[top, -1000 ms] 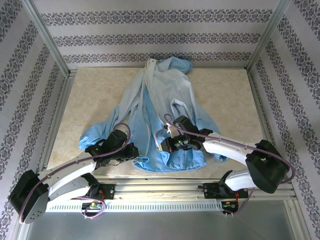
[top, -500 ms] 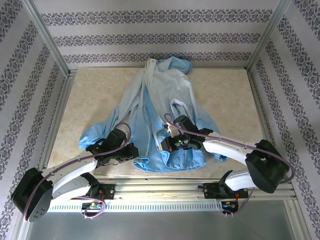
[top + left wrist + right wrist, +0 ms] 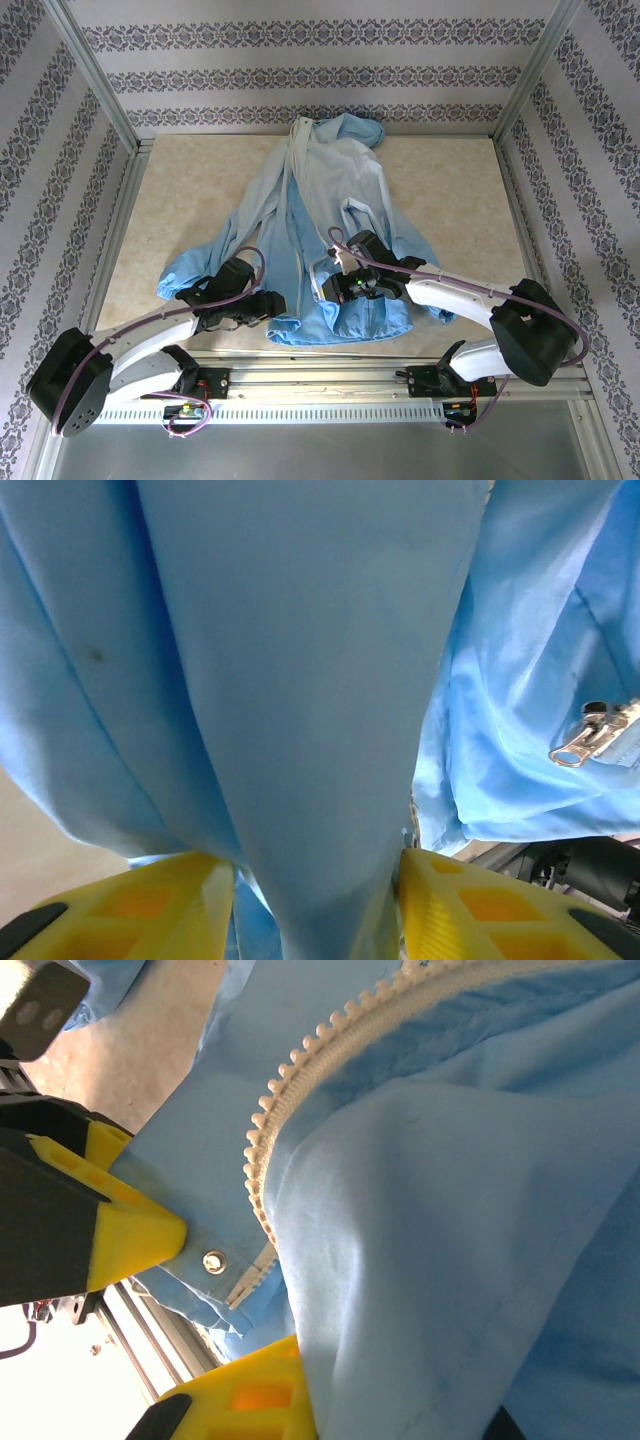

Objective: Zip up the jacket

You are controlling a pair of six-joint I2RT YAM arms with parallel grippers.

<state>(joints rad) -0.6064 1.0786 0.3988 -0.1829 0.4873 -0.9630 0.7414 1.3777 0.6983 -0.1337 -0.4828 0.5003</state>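
The left gripper is at the near edge of the jacket, spread before both arms, pinching a fold, left of the right gripper, which straddles the zipper's near end, clamped or not unclear; the zipper runs straight away from them.

white arms, black joints, purple cables; yellow tool fingers, seemingly ribbed.

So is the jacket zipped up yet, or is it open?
Open: the jacket lies with front edges apart, and its zipper teeth run bare, unjoined.
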